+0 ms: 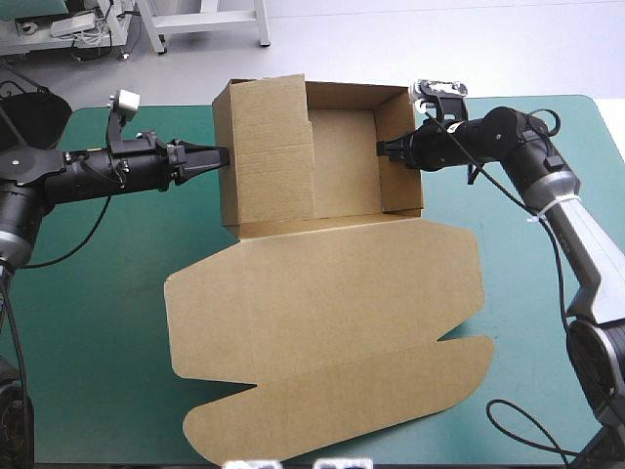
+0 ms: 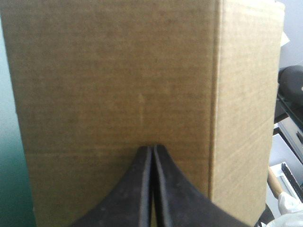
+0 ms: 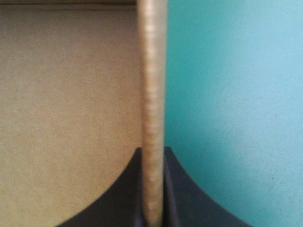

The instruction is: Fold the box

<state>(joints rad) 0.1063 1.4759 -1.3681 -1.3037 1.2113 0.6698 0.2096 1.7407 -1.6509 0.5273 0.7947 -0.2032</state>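
Box (image 1: 342, 166) at the bench's (image 1: 98, 342) 12 o'clock, walls up: my right end effector (image 1: 384, 149) pinches its 3 o'clock wall, left end effector (image 1: 223, 154) pressed together against 9, tuck-in probably next.

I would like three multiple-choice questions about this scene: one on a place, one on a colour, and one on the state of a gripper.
1. Which part of the box does the right gripper hold?
A) its right wall
B) its left wall
C) its far wall

2. What colour is the table cover?
A) grey
B) teal-green
C) white

3. In what state is the left gripper?
A) wide open
B) shut, its tip at the outside of the left wall
C) shut on a T-shirt

Answers:
1 A, because the right wrist view shows the wall's edge between its fingers.
2 B, because teal-green shows all around the box.
3 B, because its fingers meet in one arch against the brown wall.
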